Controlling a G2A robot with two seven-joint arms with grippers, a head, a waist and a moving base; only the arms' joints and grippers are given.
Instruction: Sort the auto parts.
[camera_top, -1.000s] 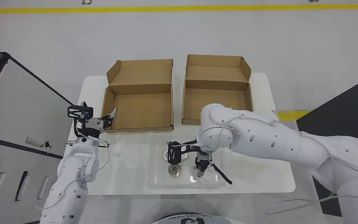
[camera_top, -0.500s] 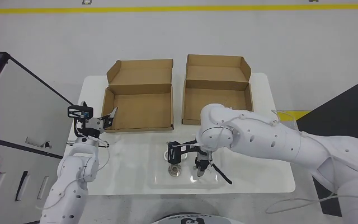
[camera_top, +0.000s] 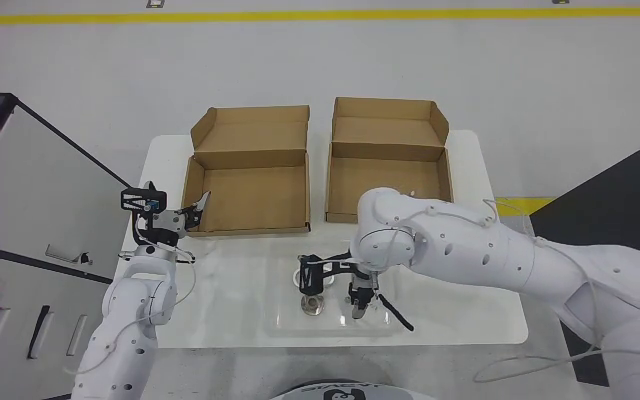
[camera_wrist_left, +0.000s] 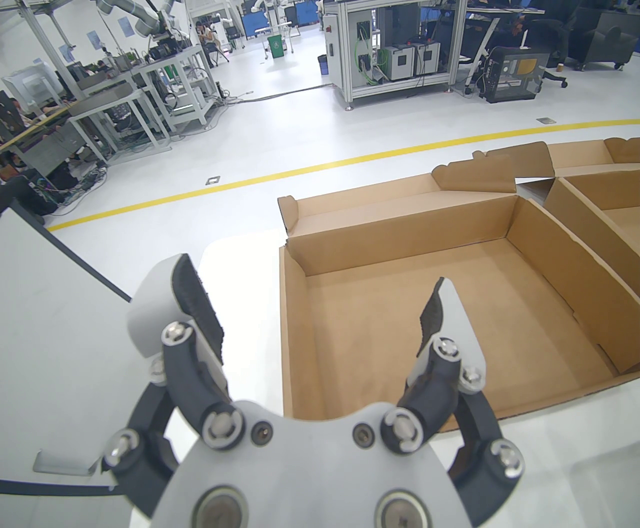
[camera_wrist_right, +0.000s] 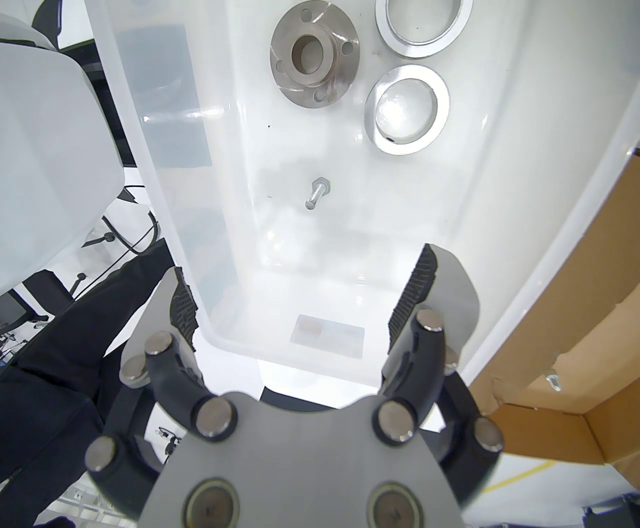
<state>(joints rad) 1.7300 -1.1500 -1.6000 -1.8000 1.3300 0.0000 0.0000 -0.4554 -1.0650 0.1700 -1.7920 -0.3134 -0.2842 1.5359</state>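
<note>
A clear plastic tray (camera_wrist_right: 150, 175) holds a grey metal flange (camera_wrist_right: 315, 55), two silver rings (camera_wrist_right: 406, 109) (camera_wrist_right: 424, 20) and a small bolt (camera_wrist_right: 316, 192). My right gripper (camera_wrist_right: 305, 285) hangs open over one end of the tray with nothing between its fingers; the bolt lies just ahead of it. In the top view the right gripper (camera_top: 357, 298) is above the tray (camera_top: 285, 325), to the right of the flange (camera_top: 312, 303). My left gripper (camera_wrist_left: 315, 280) stands open and empty at the left edge of the left cardboard box (camera_wrist_left: 450, 320).
Two open cardboard boxes stand side by side at the back of the white table, the left box (camera_top: 250, 190) and the right box (camera_top: 388, 175). A small bolt (camera_wrist_right: 552, 380) lies in the right box (camera_wrist_right: 575, 325). A dark panel (camera_top: 60, 170) stands right of the table.
The right arm has opened its gripper slightly wider over the tray. The left arm has not moved.
</note>
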